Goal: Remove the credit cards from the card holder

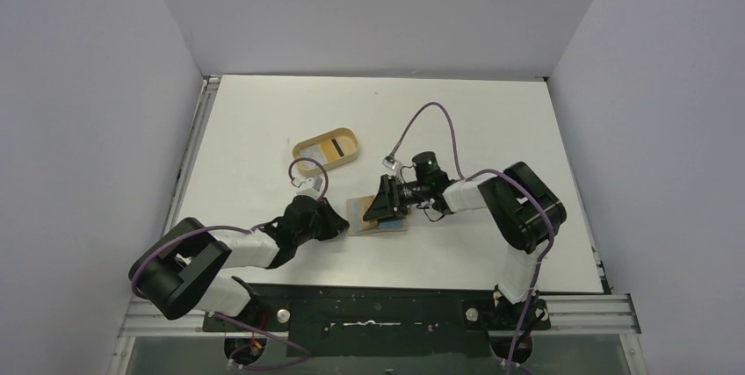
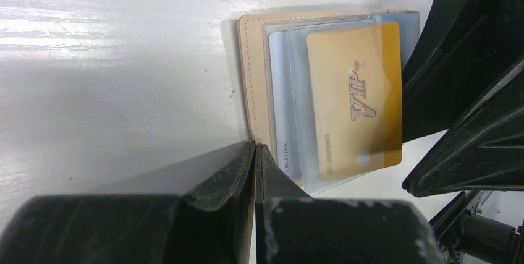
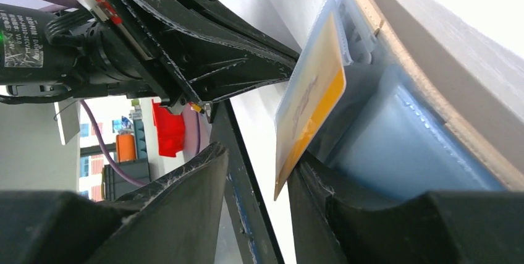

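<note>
Gold card (image 2: pixel 355 97) in card holder (image 2: pixel 253 78) reads "VIP".

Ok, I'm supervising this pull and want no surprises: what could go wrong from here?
The right gripper stands open around the gold card, catching just its edge; a shallow pinch may slip. The clear sleeve behind could get pinched too. The shut left gripper seems to press only an edge of the wallet, which might drag along.
</note>
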### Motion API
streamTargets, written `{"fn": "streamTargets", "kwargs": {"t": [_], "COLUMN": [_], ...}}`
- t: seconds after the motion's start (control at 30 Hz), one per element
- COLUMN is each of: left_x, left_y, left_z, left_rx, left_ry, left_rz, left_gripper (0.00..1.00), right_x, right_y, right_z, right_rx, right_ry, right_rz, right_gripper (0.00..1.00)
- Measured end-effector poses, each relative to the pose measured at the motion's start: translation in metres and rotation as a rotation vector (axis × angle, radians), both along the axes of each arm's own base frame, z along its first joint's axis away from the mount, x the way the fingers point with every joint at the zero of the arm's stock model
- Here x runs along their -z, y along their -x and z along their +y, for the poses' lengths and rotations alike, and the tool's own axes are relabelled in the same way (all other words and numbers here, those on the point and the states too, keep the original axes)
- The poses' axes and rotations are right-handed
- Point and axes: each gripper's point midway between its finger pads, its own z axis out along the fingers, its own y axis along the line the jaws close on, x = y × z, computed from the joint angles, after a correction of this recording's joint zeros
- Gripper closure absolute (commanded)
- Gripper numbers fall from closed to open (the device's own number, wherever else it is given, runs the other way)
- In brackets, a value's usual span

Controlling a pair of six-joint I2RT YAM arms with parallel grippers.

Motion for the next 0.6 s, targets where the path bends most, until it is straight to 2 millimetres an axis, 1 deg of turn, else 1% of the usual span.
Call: {"fn": "streamTargets", "kwargs": {"t": [0.3, 0.43, 0.53, 0.6], "left_x": [0.000, 0.000, 0.000, 0.000], "left_y": [0.000, -0.001, -0.001, -0.001], "left_z": [0.000, -0.001, -0.001, -0.001], "left_rx": [0.001, 0.001, 0.001, 0.001], "left_ry": [0.003, 0.004, 0.004, 0.004], "left_rz": [0.000, -0.001, -0.002, -0.002], "left_gripper": [1.00, 1.00, 1.00, 1.00], "right_x": [0.013, 0.015, 0.016, 0.017], "right_y": [0.003, 0.001, 0.000, 0.000], "right_z": [-0.014, -0.017, -0.019, -0.020], "right_rx": [0.016, 0.022, 0.023, 0.025], "right_ry": [0.035, 0.037, 0.040, 0.043], "right_rz": [0.027, 0.021, 0.017, 0.018], "right_gripper": [0.62, 0.70, 0.72, 0.75]}}
